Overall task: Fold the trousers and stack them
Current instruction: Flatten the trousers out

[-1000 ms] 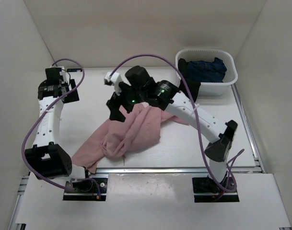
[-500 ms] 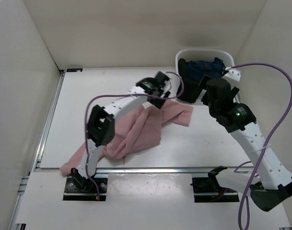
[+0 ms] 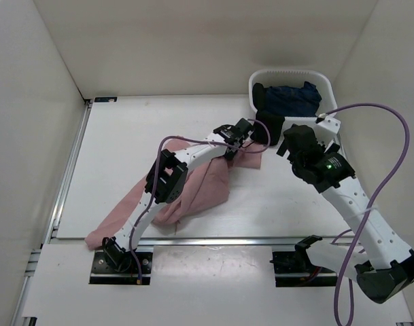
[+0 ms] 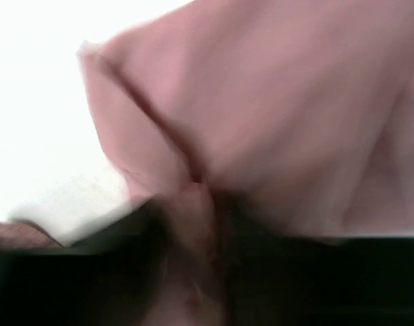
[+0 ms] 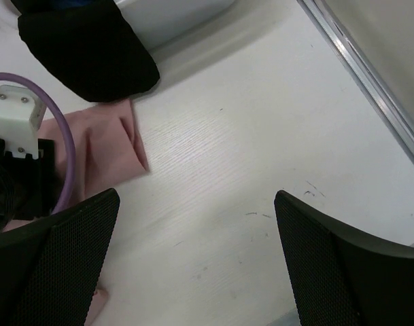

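Note:
The dusty-pink trousers lie crumpled across the middle of the table, one end trailing to the near left corner. At their far right end my left gripper is shut on a fold of the pink cloth. The blurred left wrist view shows that fold of the trousers pinched between the dark jaws of the left gripper. My right gripper hangs open over bare table just right of that end. In the right wrist view the right gripper holds nothing, and the trousers' corner lies at its left.
A white basket with dark navy and black garments stands at the far right; one black piece hangs over its front onto the table beside the pink corner. A metal rail runs along the table's right edge.
The left arm swung across to the far right end of the trousers and its jaws closed on the cloth, drawing that corner slightly left. The right arm withdrew to the right, still open.

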Controlling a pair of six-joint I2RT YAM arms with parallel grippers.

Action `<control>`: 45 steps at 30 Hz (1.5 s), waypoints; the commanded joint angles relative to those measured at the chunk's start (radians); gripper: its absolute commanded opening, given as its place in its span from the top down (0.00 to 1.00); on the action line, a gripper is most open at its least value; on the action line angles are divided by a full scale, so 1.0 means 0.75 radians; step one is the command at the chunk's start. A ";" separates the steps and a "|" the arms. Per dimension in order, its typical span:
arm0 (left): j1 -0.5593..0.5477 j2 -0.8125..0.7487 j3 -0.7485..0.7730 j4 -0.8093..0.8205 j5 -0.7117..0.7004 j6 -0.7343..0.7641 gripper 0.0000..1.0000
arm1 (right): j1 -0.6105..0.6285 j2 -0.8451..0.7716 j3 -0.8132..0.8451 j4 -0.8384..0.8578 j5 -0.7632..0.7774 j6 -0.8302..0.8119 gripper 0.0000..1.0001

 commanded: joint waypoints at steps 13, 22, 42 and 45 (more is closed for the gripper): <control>0.142 -0.875 -0.004 0.055 -0.345 0.005 0.86 | 0.003 0.247 -0.019 0.247 -0.486 -0.189 0.02; 0.704 -1.550 -0.754 -0.116 -0.028 0.005 0.86 | 0.003 0.562 0.095 0.519 -1.078 -0.279 0.02; 1.224 -1.995 -1.512 -0.135 0.089 0.005 0.86 | 0.053 1.593 0.883 0.214 -1.511 0.061 0.23; 1.275 -1.977 -1.512 -0.088 0.062 0.005 0.86 | 0.038 1.581 0.814 0.278 -1.587 0.067 0.60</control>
